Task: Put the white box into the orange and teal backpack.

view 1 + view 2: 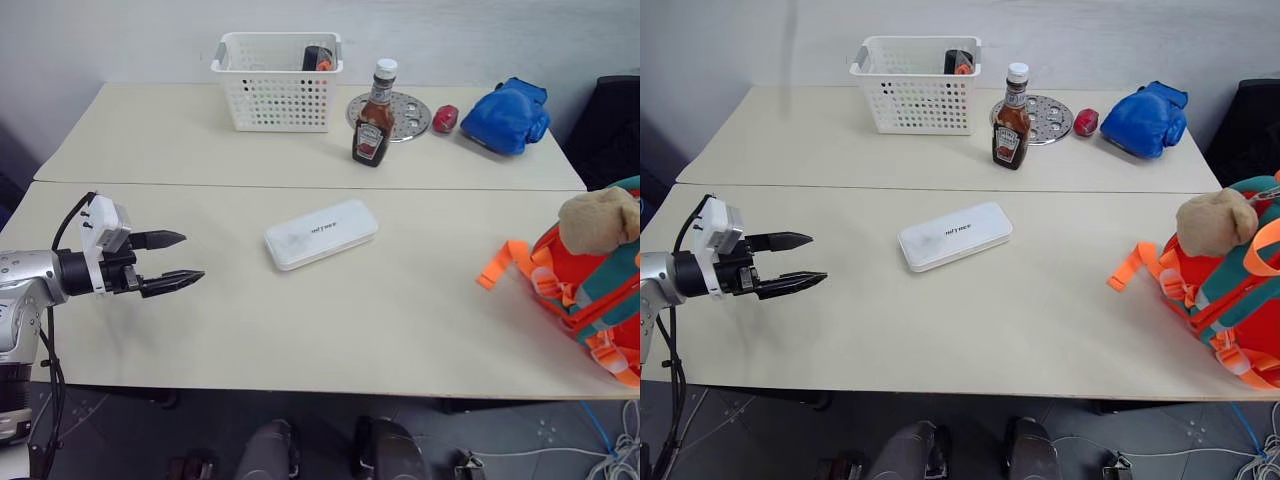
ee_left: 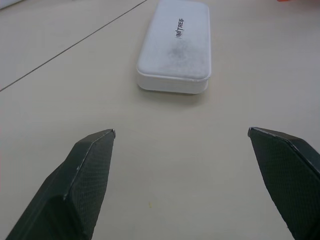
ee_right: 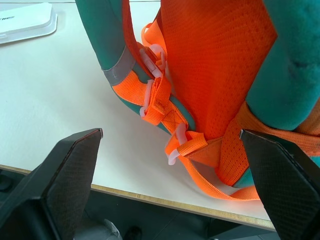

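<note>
white box [image 2: 176, 47] | dark lettering on lid | reads "INITREE"

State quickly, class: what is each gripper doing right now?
Left gripper: open, holding nothing, short of the white box.
Right gripper: open, holding nothing, facing the orange and teal backpack.

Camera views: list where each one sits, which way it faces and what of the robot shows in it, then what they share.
Left eye and right eye: on the head, facing forward and down at the table; the open left gripper shows.
Left wrist: along that gripper's spread fingers toward the white box.
Right wrist: along the open right gripper toward the orange and teal backpack at the table edge.
Shared: the box lies in all four views; the backpack in the eye views and the right wrist view.
</note>
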Controlling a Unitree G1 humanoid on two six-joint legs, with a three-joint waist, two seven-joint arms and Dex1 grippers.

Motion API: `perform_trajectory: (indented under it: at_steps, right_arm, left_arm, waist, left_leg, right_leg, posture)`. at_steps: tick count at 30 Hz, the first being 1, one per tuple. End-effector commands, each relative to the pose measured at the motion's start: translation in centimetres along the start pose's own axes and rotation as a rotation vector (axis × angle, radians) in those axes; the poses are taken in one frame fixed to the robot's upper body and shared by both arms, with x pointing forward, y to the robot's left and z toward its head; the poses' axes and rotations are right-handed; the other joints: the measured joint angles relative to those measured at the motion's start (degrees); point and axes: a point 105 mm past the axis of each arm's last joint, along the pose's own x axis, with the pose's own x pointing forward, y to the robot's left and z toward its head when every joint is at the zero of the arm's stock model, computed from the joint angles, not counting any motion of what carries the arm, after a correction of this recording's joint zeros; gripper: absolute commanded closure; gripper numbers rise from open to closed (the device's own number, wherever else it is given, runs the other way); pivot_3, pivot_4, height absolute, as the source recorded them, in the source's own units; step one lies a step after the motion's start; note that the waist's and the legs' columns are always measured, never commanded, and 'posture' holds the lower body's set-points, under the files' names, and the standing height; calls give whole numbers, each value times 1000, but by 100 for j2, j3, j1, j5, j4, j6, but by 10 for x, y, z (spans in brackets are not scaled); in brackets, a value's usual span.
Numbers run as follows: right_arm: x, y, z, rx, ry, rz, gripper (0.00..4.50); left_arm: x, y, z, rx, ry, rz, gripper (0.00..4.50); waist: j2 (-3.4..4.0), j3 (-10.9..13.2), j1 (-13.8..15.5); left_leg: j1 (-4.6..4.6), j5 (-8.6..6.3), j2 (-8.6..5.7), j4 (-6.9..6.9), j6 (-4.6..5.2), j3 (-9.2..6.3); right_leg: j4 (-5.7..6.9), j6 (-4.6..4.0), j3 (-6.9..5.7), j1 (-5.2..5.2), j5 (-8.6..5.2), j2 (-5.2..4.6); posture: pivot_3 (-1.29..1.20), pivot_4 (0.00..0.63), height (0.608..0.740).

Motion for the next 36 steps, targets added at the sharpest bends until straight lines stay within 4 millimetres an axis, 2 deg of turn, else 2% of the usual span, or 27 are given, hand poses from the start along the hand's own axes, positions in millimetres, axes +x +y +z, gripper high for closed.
perform_trajectory:
  at_steps: [1,16,20,25,28,29,31,33,36]
  right_arm:
    - [-6,-1,6,-10,-26,-17,0]
    - [-4,-1,5,-19,-22,-19,0]
    - [6,10,11,-67,0,18,0]
    - [31,61,35,-162,-7,229,0]
    - [51,110,48,-200,-15,425,0]
    - [61,131,50,-215,-25,500,179]
    - [76,158,54,-230,-51,589,602]
    - [89,173,57,-232,-78,621,1223]
    - [132,186,54,-284,-76,618,2285]
  left_arm:
    - [-6,3,12,40,-19,15,21]
    - [-3,6,10,32,-16,39,21]
    - [0,10,14,25,-38,73,21]
    - [6,7,14,23,-21,97,21]
    - [10,4,13,2,-19,134,21]
    - [11,0,13,-4,-24,135,201]
    - [12,-6,11,-12,-29,141,618]
    - [12,-8,9,-17,-26,161,1166]
    - [17,-6,-3,-20,4,238,2159]
  waist:
    - [0,0,1]
    - [0,0,-1]
    - [0,0,0]
    - [1,0,-3]
    - [1,0,-3]
    - [-1,1,-1]
    - [-3,2,-16]
    - [-11,4,-1]
    - [-24,0,-13]
  left_leg:
    - [0,0,0,-2,-1,1]
    - [7,1,0,-27,-3,15]
    - [9,1,0,-28,-4,16]
    - [12,2,2,-30,-6,16]
    - [13,2,3,-34,-8,15]
    - [13,2,3,-35,-8,15]
    - [13,2,5,-35,-9,15]
    - [11,2,5,-35,-11,15]
    - [8,3,3,-29,-13,15]
  right_leg:
    - [-2,0,0,0,0,0]
    - [-21,0,4,-1,0,5]
    - [-20,0,6,-1,0,5]
    - [-16,0,9,-1,0,6]
    - [-19,0,11,-1,0,7]
    - [-19,0,12,-2,0,8]
    - [-20,0,14,-3,0,8]
    - [-21,0,14,-4,0,7]
    - [-23,0,14,-5,0,6]
  posture:
    - [0,150,740]
    - [0,150,740]
    - [0,150,740]
    - [0,150,740]
    - [0,150,740]
    - [0,150,740]
    - [0,150,740]
    - [0,150,740]
    - [0,150,740]
